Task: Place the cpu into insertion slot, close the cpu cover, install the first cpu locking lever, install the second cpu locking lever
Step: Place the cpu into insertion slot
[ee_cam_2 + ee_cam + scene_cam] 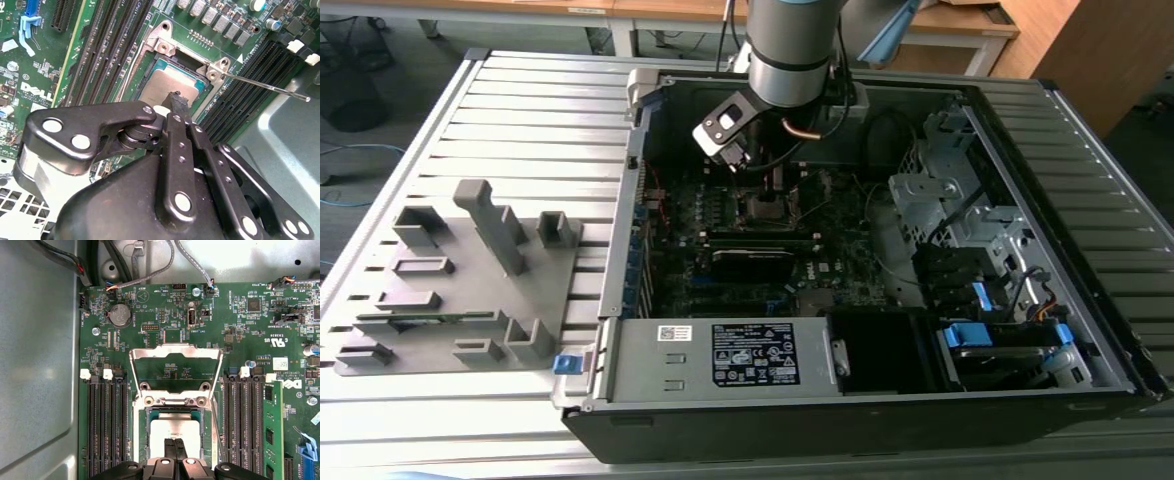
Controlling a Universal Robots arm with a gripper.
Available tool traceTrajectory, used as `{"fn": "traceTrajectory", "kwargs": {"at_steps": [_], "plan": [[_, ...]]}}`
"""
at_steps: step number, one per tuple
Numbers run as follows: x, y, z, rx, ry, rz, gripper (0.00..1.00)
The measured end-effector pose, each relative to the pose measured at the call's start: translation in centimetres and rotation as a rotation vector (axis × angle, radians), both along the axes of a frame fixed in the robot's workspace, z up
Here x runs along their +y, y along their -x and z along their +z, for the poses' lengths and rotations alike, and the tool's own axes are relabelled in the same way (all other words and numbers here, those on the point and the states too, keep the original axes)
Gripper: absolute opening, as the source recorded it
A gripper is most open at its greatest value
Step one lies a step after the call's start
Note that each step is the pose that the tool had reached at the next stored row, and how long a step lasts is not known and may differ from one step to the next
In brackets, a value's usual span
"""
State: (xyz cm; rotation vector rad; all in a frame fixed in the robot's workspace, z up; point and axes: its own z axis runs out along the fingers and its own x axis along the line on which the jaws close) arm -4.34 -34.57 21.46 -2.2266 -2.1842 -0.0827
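Hiding part of cpu (160,432), clenched claw (175,441) touches it in insertion slot (175,412); cpu cover (150,351) raised.

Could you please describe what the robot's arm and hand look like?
The arm is a silver-grey tube with a black ring and a pale blue joint cover. The hand is matte black, built from flat linkage bars with silver pivot pins, narrowing to two slim fingers.

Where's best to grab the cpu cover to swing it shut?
Likely the cpu cover's free edge, farthest from its hinge at the slot. It's flipped open, a thin frame, so jaws can pinch that bar, coming from the side away from the cpu.
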Motion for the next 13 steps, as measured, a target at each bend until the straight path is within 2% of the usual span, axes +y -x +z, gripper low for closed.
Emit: {"fn": "traceTrajectory", "kwargs": {"at_steps": [7,9,13], "plan": [[0.0,0.0,0.15,-0.0001,-0.0002,0.0,0.11],[0.0,0.01,0.13,0.0001,-0.0102,0.002,0.11],[0.0,0.01,-0.14,0.0001,-0.0113,0.005,0.11]]}}
